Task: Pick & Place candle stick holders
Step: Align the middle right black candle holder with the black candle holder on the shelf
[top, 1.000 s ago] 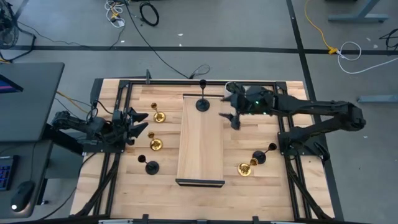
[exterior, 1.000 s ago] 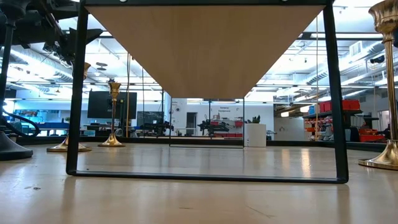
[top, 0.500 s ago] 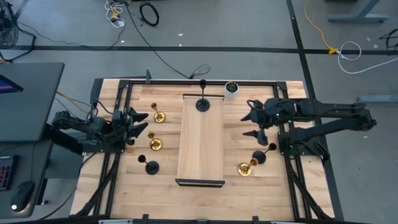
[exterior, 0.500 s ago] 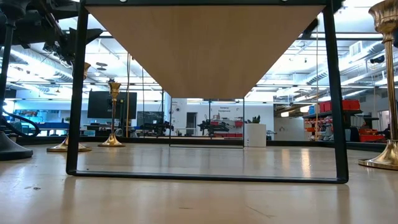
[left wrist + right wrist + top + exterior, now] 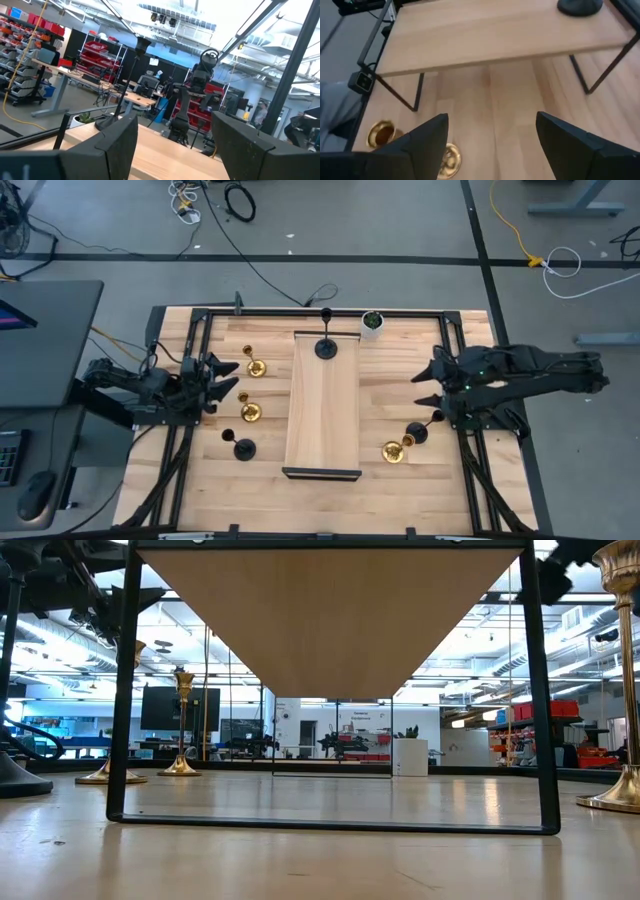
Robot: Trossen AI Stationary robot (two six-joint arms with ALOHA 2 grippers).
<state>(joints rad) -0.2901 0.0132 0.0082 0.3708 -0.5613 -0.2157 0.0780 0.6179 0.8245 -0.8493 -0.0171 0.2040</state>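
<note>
Both grippers empty, jaws spread; five candle stick holders on the table, one on the shelf.

Left gripper [image 5: 228, 377] waits at nine o'clock by two brass holders [image 5: 256, 366]; black holder [image 5: 326, 346] tops shelf [image 5: 322, 415] at twelve; right gripper [image 5: 425, 387] hovers at three above black holder [image 5: 417, 432]. Likely light, rigid, top-heavy, slippery: pinch the thin stem.

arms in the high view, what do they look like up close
Both are dark, near-black jointed arms. The left gripper and right gripper each end in two pointed black fingers, broad and angular in the wrist views. A small green light shows on the right arm, and dark cabling runs along the left one.
</note>
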